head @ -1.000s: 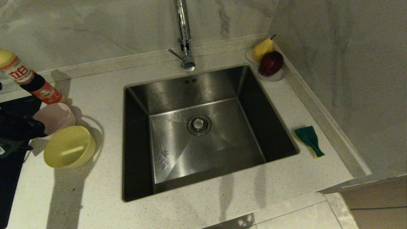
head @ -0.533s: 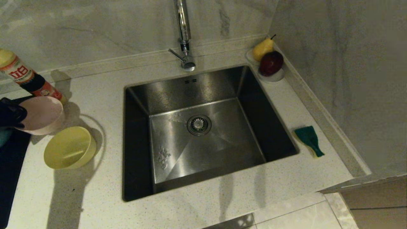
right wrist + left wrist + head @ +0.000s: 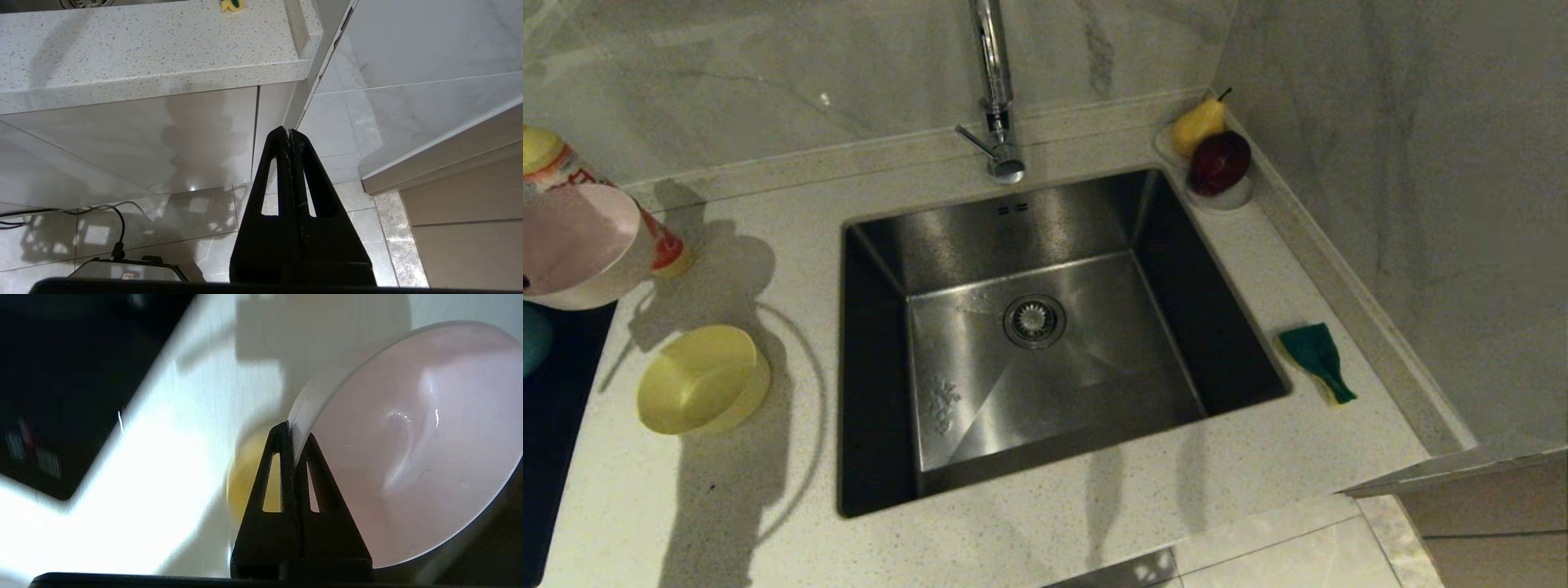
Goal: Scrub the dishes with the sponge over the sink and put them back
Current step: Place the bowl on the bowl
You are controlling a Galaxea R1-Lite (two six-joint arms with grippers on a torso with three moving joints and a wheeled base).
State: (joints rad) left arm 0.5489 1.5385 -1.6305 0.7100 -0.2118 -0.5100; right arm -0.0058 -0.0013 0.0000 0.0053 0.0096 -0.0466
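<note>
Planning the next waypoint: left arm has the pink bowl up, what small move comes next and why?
Probably lower the pink bowl onto the yellow bowl. The left gripper has its jaws shut on the bowl's rim and it hangs clear of the counter, while the sponge lies untouched beyond the sink.

We can read almost no text. At about nine o'clock, the detergent bottle [image 3: 556,167] carries a red and white label, but the pink bowl [image 3: 576,245] covers most of it and no character is legible to us.
</note>
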